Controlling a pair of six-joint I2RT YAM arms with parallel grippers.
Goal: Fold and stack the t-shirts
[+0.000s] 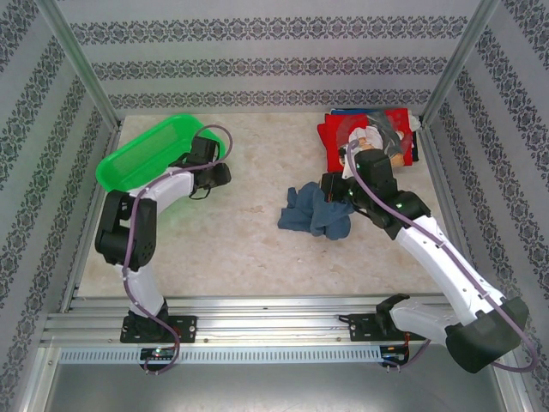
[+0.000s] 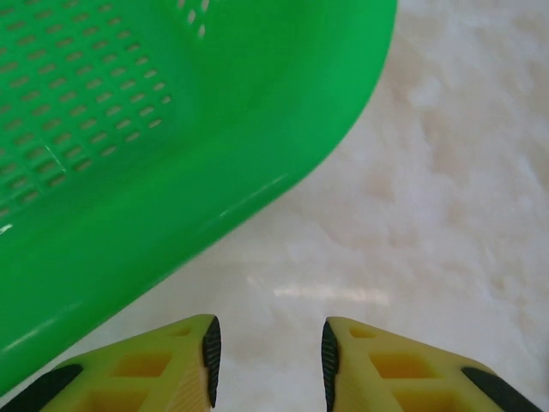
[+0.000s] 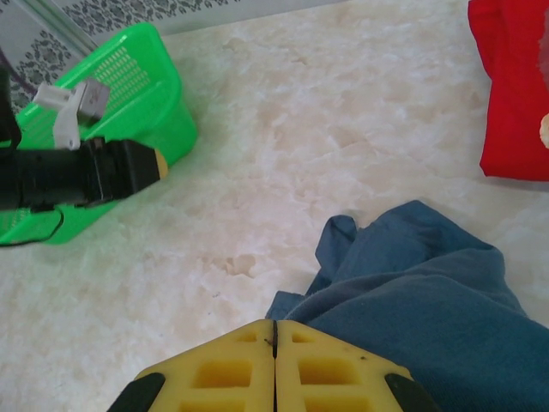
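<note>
While the crumpled slate-blue cloth t-shirt (image 1: 316, 215) lies on the pale stone-look counter (image 1: 240, 257), right pincer (image 3: 274, 326) pressed together high above it, left pincer (image 2: 268, 348) apart beside the green plastic mesh basket (image 2: 171, 129), we judge it needs spreading flat by opposite shoulders first.

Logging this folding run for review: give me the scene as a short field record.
left gripper: open, above bare table beside the green basket
right gripper: shut, tips well above the blue t-shirt
blue t-shirt: crumpled, unfolded, mid-table
red t-shirt: far right, print facing up
green basket: far left
</note>
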